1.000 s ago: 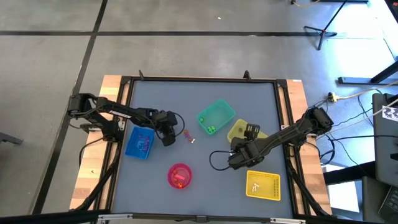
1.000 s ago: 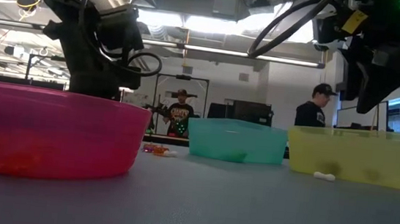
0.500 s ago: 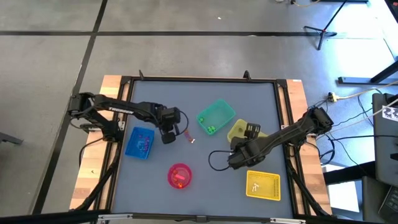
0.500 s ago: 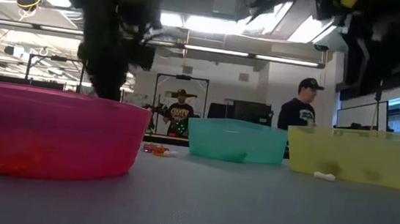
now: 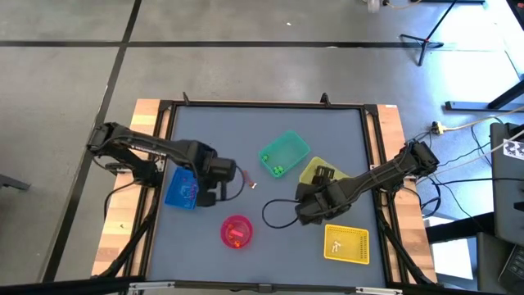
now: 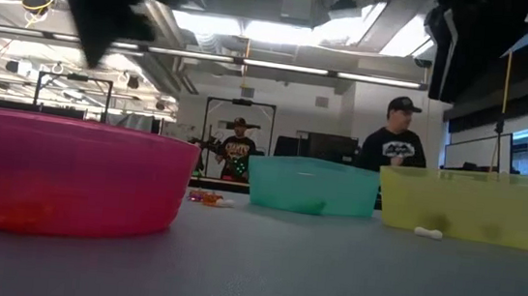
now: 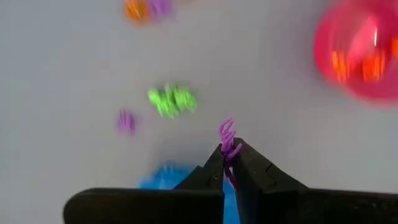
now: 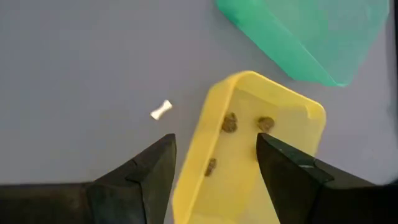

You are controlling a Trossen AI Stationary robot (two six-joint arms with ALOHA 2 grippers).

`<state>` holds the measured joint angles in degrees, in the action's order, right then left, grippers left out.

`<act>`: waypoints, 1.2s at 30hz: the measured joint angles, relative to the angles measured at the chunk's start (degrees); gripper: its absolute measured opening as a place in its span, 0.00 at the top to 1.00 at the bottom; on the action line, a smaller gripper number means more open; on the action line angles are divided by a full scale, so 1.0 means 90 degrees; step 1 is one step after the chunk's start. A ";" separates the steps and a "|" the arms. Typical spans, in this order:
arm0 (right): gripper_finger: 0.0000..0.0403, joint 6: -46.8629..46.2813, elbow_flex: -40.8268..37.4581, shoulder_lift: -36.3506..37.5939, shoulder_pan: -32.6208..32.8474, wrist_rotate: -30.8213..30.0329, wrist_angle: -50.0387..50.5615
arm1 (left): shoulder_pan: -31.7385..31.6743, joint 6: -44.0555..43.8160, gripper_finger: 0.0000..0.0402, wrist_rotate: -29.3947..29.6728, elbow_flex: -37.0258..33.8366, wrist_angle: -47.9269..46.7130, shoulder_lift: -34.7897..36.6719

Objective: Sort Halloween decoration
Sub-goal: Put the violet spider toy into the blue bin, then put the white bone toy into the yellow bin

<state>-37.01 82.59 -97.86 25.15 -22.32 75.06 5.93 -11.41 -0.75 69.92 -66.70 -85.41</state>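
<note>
The Halloween decoration is a scatter of tiny trinkets. My left gripper (image 7: 228, 149) is shut on a purple one (image 7: 226, 135) and hangs high beside the blue bin (image 5: 183, 188). A green trinket (image 7: 172, 101), a purple one (image 7: 126, 121) and an orange one (image 7: 137, 9) lie on the table (image 5: 270, 123). My right gripper (image 8: 214, 146) stands open above the yellow bin (image 8: 249, 143), which holds dark trinkets (image 8: 229, 123). A white bone-shaped trinket (image 8: 161, 110) lies on the table beside that bin. My left gripper pinches the purple trinket's lower part (image 7: 230, 151) between its two fingertips, coming from above and pointing down. The curly end (image 7: 225, 129) sticks out past the tips. The trinket is lifted clear of the table.
A pink round bowl (image 5: 236, 231) with orange pieces stands near the front edge. A green bin (image 5: 284, 154) sits mid-table, and a flat yellow bin (image 5: 346, 243) at the near right. People stand in the room beyond the table's far edge.
My left gripper has risen steeply, leaving the low view upward, and has gone toward the table's left edge, to the blue bin. My right gripper has risen a little and stays open.
</note>
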 joint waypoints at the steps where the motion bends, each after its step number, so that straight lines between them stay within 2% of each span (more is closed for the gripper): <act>1: 0.45 0.0002 0.0000 0.0000 0.0000 0.0040 -0.0091 | 0.0146 -0.0028 1.00 0.0002 0.0049 -0.0272 0.0000; 7: 0.45 0.0000 0.0000 0.0000 -0.0002 0.0060 -0.0501 | 0.1013 -0.0691 1.00 0.0188 -0.0163 -0.1332 0.0007; 13: 0.45 0.0000 0.0000 0.0000 -0.0002 0.0060 -0.1097 | 0.1628 -0.1437 1.00 0.0790 -0.0826 -0.1548 0.0005; 20: 0.45 0.0000 0.0000 0.0000 -0.0002 0.0092 -0.1707 | 0.1805 -0.1790 0.98 0.1103 -0.1374 -0.1520 0.0005; 28: 0.45 -0.0022 0.0000 0.0000 -0.0007 0.0111 -0.2059 | 0.1803 -0.2421 0.84 0.1376 -0.1739 -0.1509 0.0005; 32: 0.45 -0.0683 0.0000 -0.0037 -0.0007 0.0109 -0.2238 | 0.1803 -0.2709 0.77 0.1408 -0.1852 -0.1470 0.0005; 36: 0.45 -0.1970 -0.0005 -0.0176 -0.0007 0.0109 -0.2228 | 0.1803 -0.2739 0.74 0.1408 -0.1895 -0.1452 0.0005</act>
<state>-54.75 82.54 -99.45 25.08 -21.33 55.01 22.15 -36.05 11.92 52.86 -79.77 -85.36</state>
